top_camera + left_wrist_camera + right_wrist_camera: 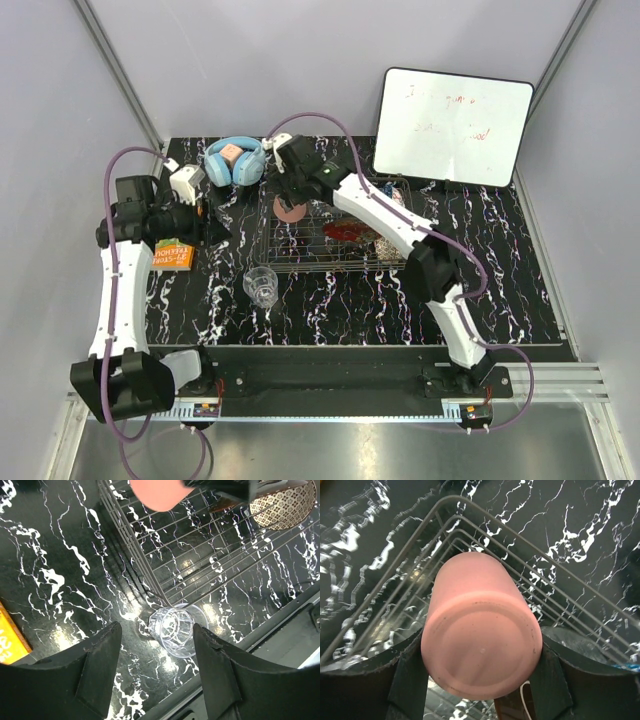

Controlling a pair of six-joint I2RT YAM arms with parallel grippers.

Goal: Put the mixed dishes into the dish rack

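My right gripper (291, 196) is shut on the salmon-pink cup (290, 210) and holds it over the left end of the dark wire dish rack (318, 262). In the right wrist view the cup's base (480, 645) fills the space between both fingers, above a rack corner (427, 527). The red floral plate (350, 232) and the cream lattice bowl (282, 505) lie in the rack. The clear glass tumbler (262, 284) stands on the table in front of the rack. My left gripper (156, 632) is open and empty, above and apart from the tumbler (175, 630). I cannot make out the blue bowl.
Blue headphones (235, 160) and a small peach-pink cube (187, 182) lie at the back left. A whiteboard (452, 125) leans at the back right. An orange book (172, 253) lies under my left arm, at the left edge of the left wrist view (10, 640).
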